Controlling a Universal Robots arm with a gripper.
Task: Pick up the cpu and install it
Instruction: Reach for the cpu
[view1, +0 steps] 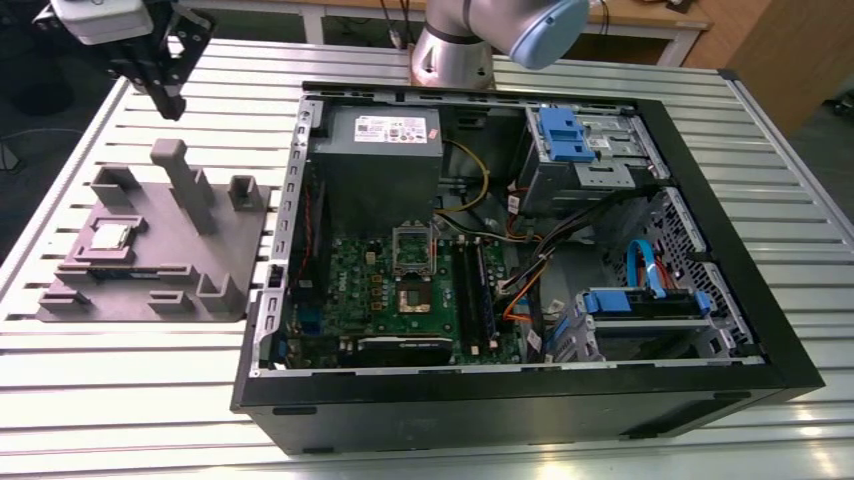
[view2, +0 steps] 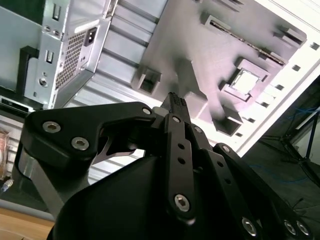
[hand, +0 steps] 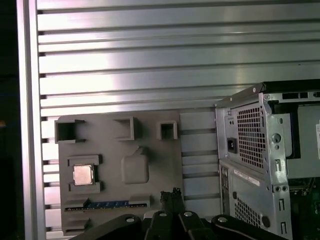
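Cpu (view1: 107, 237) lies flat, metal top up, its sides square with the grey holder (view1: 200, 260). It is square, without a long axis. Tool (view1: 171, 108) hangs apart, narrow, empty.

The arm (view1: 497, 30), silver-grey with a pale blue joint cap, rises at the far side of the exterior view and reaches toward the exterior view's left. Its wrist (view1: 100, 18) carries a white block. Below the block, the black gripper (view1: 170, 103) hangs pointing downward at a slight tilt. In the second wrist view the gripper's two black fingers (view2: 177, 135) meet at the tips with nothing between them. Bolted black linkages (view2: 75, 135) spread out behind the fingers.
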